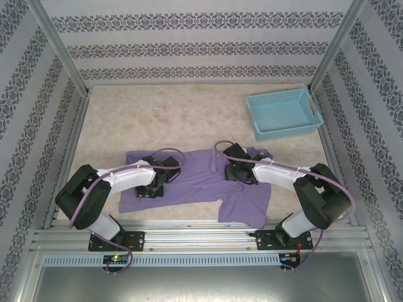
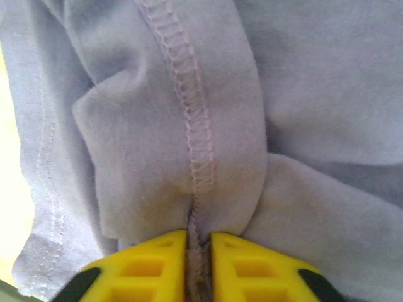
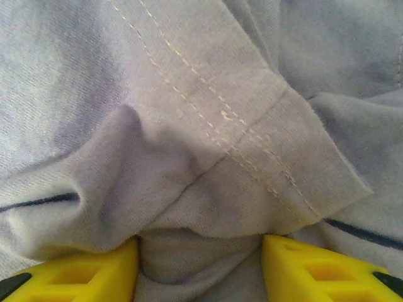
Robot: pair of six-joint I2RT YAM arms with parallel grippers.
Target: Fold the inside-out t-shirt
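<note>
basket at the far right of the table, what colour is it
The basket is light blue, clearest in the top external view.

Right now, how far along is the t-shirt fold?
Done: little. The inside-out t-shirt lies rumpled on the table, with no clean fold visible. In hand: the left gripper is pinched on a raised seam, and the right gripper is part open around a thicker bunch of cloth by a stitched hem. Left: flattening the shirt and every fold.
</note>
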